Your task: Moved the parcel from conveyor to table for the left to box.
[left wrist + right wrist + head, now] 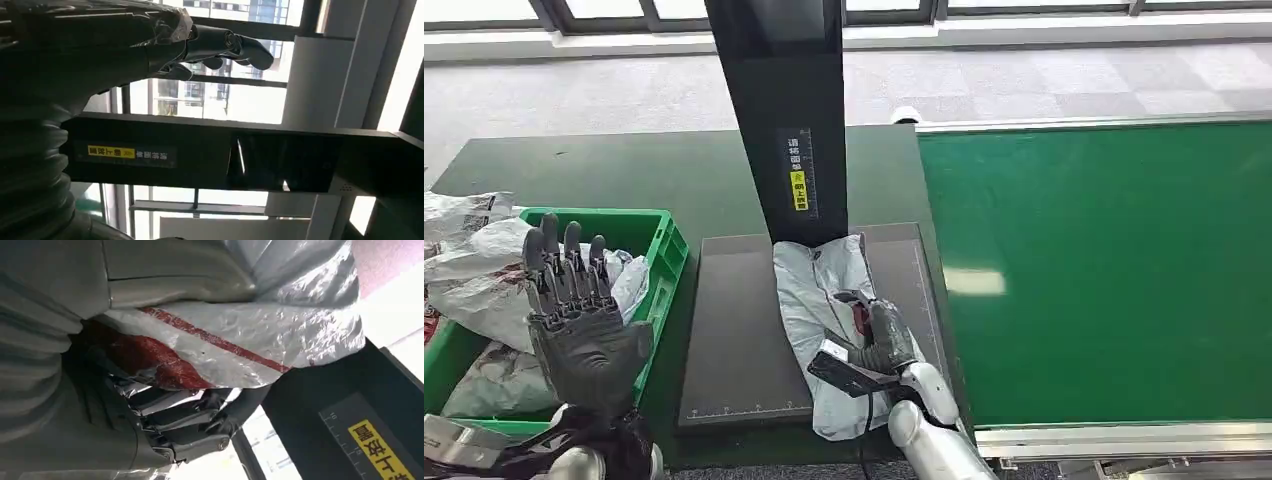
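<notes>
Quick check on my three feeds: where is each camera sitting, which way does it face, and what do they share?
Head view: high, looking down at the grey plastic parcel on the dark platform; left hand raised, right hand on parcel.
Left wrist view: faces windows past the black scanner post.
Right wrist view: close on the parcel.
Shared: post's yellow label.

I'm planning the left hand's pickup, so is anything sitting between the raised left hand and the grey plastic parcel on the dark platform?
Nothing visible stands between them. The left hand is raised over the green plastic crate, and the dark platform between it and the grey plastic parcel is bare. The right hand does rest on the parcel.
</notes>
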`<state>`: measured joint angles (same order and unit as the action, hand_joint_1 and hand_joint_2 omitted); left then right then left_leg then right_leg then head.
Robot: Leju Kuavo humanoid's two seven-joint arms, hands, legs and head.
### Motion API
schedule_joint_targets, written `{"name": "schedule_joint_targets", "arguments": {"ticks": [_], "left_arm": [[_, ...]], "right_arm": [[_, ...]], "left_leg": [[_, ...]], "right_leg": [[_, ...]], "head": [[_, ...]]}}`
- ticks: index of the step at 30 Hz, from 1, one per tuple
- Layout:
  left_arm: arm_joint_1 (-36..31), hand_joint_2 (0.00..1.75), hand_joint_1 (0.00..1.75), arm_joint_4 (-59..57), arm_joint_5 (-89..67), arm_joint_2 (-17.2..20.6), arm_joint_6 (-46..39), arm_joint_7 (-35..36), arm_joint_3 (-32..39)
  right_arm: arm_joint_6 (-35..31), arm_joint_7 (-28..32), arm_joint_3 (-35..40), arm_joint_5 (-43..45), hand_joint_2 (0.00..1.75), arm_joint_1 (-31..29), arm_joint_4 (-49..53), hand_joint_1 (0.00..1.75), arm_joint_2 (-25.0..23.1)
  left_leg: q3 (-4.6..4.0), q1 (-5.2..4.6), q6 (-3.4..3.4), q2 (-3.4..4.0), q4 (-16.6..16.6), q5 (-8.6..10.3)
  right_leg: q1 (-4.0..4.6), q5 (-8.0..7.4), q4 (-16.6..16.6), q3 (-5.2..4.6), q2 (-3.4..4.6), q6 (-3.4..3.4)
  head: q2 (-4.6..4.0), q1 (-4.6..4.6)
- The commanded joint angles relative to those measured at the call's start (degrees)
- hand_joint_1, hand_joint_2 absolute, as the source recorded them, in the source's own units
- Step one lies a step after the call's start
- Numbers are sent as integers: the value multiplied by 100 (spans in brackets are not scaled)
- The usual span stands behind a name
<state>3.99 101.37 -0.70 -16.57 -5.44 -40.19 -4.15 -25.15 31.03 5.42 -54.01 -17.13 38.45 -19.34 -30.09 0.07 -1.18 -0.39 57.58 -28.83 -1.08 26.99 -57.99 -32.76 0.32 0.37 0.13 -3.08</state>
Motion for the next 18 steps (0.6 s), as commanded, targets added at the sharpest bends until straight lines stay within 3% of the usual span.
{"name": "schedule_joint_targets", "arguments": {"ticks": [1,6,10,12,15,18], "left_arm": [[-288,175,0,-586,52,279,-123,19,-210],[-217,175,0,-539,-12,246,-119,19,-181],[-199,175,0,-532,-49,224,-136,19,-160],[-199,175,0,-532,-49,224,-136,19,-160],[-201,175,0,-549,-86,204,-197,19,-153],[-250,175,0,-719,-193,194,-246,19,-170]], "right_arm": [[-50,688,-7,626,0,-202,-187,0,176],[-395,828,39,725,0,-130,0,0,163],[-1132,897,576,1455,0,210,1076,0,275],[-1132,897,576,1455,0,210,1076,0,275],[-1485,897,832,1994,0,488,1979,0,451],[-1485,897,650,1822,0,832,2947,0,361]], "left_leg": [[-3,4,0,-7,-10,11],[-4,4,1,-3,-10,11],[-9,7,1,-2,-11,11],[-11,5,1,-6,-6,8],[-2,6,1,-2,-11,8],[-10,-3,1,-12,0,6]], "right_leg": [[5,-10,14,2,-13,-6],[6,-12,16,1,-10,-5],[9,-12,18,-4,-10,-7],[6,-8,12,-6,-12,-6],[8,-9,19,4,-9,-6],[-3,0,0,-8,-16,-2]], "head": [[0,0],[0,0],[0,0],[0,0],[0,0],[0,0]]}}
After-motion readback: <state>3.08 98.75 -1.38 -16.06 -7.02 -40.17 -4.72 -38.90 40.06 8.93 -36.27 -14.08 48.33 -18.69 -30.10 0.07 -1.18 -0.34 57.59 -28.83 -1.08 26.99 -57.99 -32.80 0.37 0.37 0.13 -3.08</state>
